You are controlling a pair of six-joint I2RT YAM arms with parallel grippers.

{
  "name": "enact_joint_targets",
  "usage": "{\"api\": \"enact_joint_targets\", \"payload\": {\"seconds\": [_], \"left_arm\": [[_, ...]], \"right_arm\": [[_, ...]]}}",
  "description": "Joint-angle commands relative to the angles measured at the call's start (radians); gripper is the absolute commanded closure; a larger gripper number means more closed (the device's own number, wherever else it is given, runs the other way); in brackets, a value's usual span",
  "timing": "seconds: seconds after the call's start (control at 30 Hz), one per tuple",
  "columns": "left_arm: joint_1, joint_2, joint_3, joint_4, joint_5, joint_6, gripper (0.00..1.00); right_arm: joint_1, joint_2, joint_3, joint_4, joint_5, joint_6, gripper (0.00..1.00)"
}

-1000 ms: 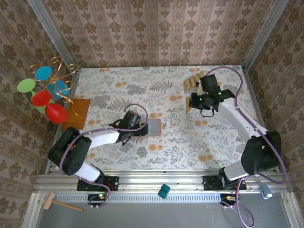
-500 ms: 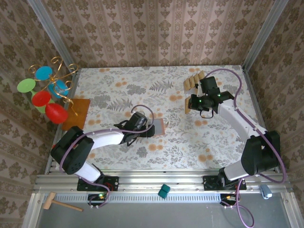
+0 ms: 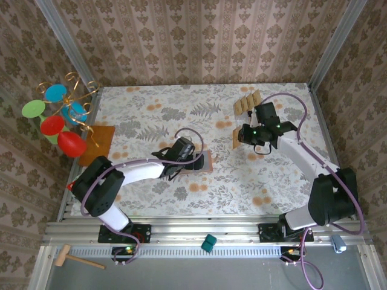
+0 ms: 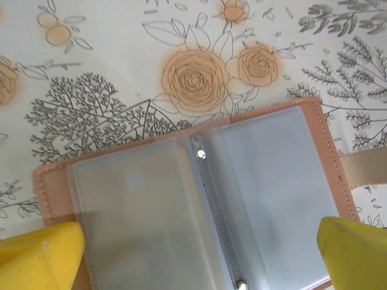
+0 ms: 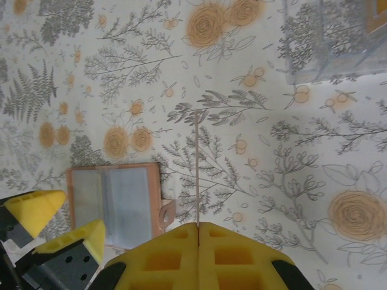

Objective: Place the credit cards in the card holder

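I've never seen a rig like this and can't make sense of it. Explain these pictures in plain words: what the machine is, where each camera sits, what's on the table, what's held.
These are two robot arms bolted at the near edge of a table with a flowered cloth. The wide picture comes from a camera above and behind them; the other two come from a camera on each wrist, looking past that arm's yellow fingers. The left gripper is open, its fingers spread over the card holder, a small brown wallet lying open, clear pockets up. The right gripper is shut on one credit card, seen edge-on as a thin line. The spare cards sit fanned near the far edge.
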Motion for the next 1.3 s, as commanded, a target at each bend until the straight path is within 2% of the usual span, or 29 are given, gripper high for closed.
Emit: {"api": "enact_joint_targets", "payload": {"seconds": [0.0,0.2,0.4,0.6,0.83,1.27], "left_arm": [[0.025,-0.072,0.019,-0.122,-0.053,0.039,0.0],[0.064,-0.103,0.015,-0.259,-0.113,0.093,0.0],[0.083,-0.075,-0.023,-0.241,-0.115,0.103,0.0],[0.084,-0.035,-0.021,-0.211,-0.119,0.095,0.0],[0.089,-0.014,-0.002,-0.2,-0.126,0.102,0.0],[0.094,-0.012,-0.013,-0.167,-0.111,0.108,0.0]], "right_arm": [[0.021,-0.038,-0.052,0.089,-0.084,0.047,1.0],[0.128,-0.039,-0.129,0.218,-0.101,0.104,1.0],[0.251,0.009,-0.164,0.355,-0.085,0.165,1.0],[0.325,0.097,-0.165,0.459,-0.082,0.211,1.0],[0.35,0.204,-0.158,0.528,-0.086,0.229,1.0],[0.349,0.288,-0.188,0.574,-0.077,0.229,1.0]]}}
